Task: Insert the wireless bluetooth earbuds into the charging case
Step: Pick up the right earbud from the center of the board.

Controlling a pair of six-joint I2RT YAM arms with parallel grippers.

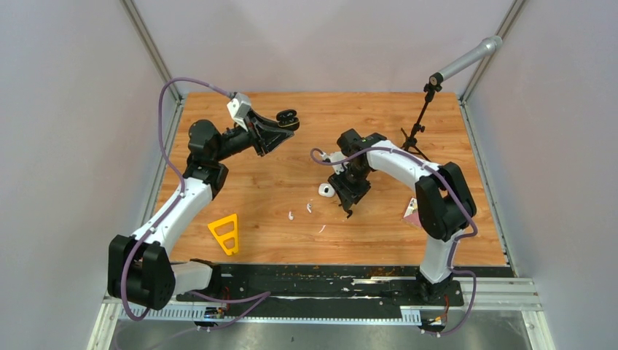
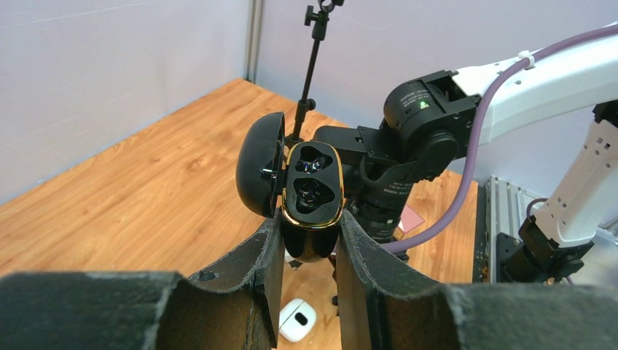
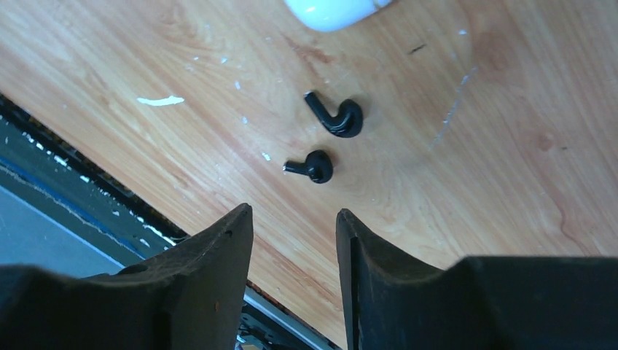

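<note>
The black charging case [image 2: 313, 191] has a gold rim and its lid swung open to the left, with both wells showing dark. My left gripper [image 2: 310, 222] is shut on its lower body and holds it high above the table, toward the back. Two black earbuds [image 3: 337, 117] [image 3: 313, 166] lie on the wood just ahead of my right gripper [image 3: 291, 213], which is open with nothing between its fingers. Two white earbuds [image 1: 291, 216] [image 1: 309, 208] lie near the table's middle. A closed white case [image 1: 326, 190] rests beside the right gripper [image 1: 348, 208].
A yellow triangular piece [image 1: 225, 233] lies near the front left. A black microphone stand [image 1: 419, 124] rises at the back right. A pink card [image 1: 412, 209] sits by the right arm. A thin white sliver [image 1: 321, 229] lies near the front edge.
</note>
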